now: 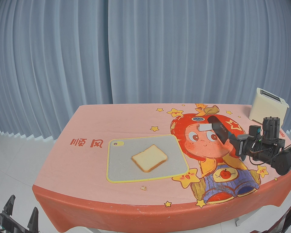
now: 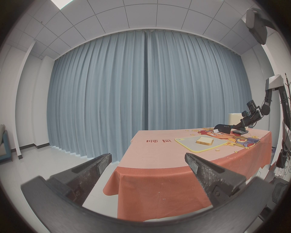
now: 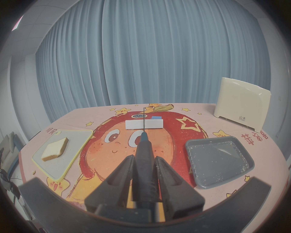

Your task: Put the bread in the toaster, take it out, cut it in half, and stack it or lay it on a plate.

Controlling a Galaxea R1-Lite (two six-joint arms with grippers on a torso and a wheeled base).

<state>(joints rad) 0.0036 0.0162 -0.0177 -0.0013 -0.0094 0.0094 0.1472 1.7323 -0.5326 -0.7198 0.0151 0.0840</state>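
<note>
A pink cartoon-printed tabletop (image 1: 121, 121) stands before me, a small white block (image 1: 206, 127) lying on the printed face. Blue-grey curtains (image 1: 151, 51) hang behind; a crumb (image 1: 143, 188) lies near my edge.

The table (image 1: 91, 127) carries a cutting board (image 1: 121, 165), toaster (image 1: 268, 107), grey tray (image 3: 219, 160) and white block (image 1: 203, 127).

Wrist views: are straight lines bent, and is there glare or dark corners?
Left wrist view: the ceiling grid and curtain bow outward, corners are black, a ceiling light glares. Right wrist view: same bowing, dark rim; the grey tray carries a pale reflection.
</note>
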